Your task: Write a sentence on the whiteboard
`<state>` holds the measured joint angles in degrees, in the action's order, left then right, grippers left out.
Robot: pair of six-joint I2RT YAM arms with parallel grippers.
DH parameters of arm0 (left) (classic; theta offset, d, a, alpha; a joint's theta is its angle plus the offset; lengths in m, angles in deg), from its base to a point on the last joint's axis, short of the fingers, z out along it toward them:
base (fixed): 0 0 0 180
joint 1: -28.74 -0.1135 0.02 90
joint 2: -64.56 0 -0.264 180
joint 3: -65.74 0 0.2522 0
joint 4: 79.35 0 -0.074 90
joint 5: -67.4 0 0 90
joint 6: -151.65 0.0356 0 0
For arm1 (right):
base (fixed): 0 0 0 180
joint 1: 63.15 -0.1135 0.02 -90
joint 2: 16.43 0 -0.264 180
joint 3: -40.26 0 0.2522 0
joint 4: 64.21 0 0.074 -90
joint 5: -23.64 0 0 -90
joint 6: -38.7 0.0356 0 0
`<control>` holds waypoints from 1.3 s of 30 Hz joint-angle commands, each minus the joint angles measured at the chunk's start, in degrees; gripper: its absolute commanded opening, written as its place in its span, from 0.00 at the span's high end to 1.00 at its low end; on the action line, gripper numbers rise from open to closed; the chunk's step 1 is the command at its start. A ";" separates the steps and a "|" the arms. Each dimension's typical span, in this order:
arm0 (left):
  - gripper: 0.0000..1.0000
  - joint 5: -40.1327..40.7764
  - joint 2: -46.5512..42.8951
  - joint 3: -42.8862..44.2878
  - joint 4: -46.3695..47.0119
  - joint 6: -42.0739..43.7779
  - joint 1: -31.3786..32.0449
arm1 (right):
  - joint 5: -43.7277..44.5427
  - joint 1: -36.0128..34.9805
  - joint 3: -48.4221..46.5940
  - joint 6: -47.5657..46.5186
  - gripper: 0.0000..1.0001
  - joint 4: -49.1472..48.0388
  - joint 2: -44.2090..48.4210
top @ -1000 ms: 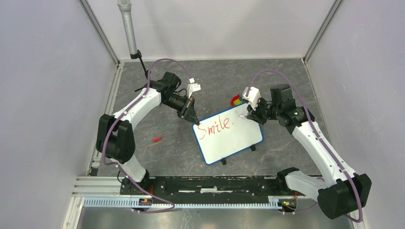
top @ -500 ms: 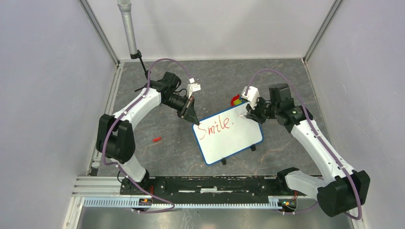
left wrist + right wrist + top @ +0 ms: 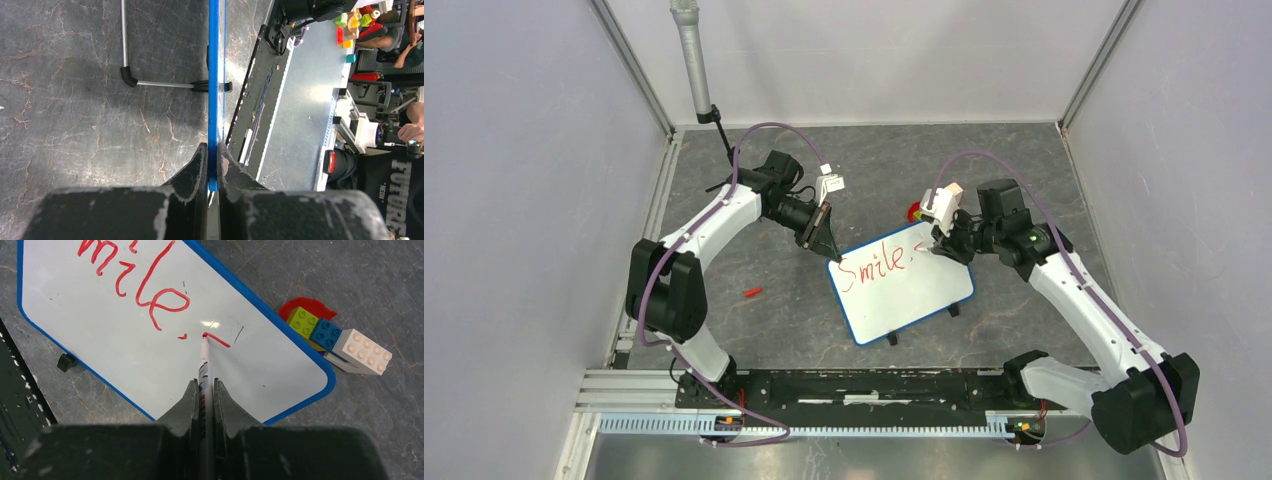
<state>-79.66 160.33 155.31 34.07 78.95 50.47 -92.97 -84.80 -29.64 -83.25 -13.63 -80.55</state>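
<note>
Showing the whiteboard [image 3: 914, 295] standing on the grey stone-patterned table [image 3: 1024, 160] between the two arms, long axis slanting from near-left to far-right. Carrying the sentence [image 3: 876, 265] along its far edge (only "Smile," and one short stroke legible), lettering rising toward the right arm. Pinching the board's far-left blue rim: left gripper [image 3: 212, 150], fingers closed on it. Clamping a red marker [image 3: 204, 360] tight by its barrel: right gripper [image 3: 204, 384], marker tip touching the board just past the comma. Lying just beyond the far-right corner: toy bricks [image 3: 325, 332].

Start of sentence [image 3: 141, 282] at board's far-left corner
</note>
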 commanded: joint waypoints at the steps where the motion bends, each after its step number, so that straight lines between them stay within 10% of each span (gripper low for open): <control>1: 0.98 -1.35 -0.10 1.71 -0.36 2.34 0.18 | 4.61 -0.06 1.82 -2.23 1.00 -0.53 0.94; 39: 0.98 -1.11 -0.60 1.19 -0.35 2.56 0.17 | -2.01 1.73 -2.97 -1.48 1.00 3.74 2.12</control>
<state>-79.71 160.44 155.31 34.07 78.98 50.47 -95.05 -84.65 -29.86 -84.82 -9.15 -79.96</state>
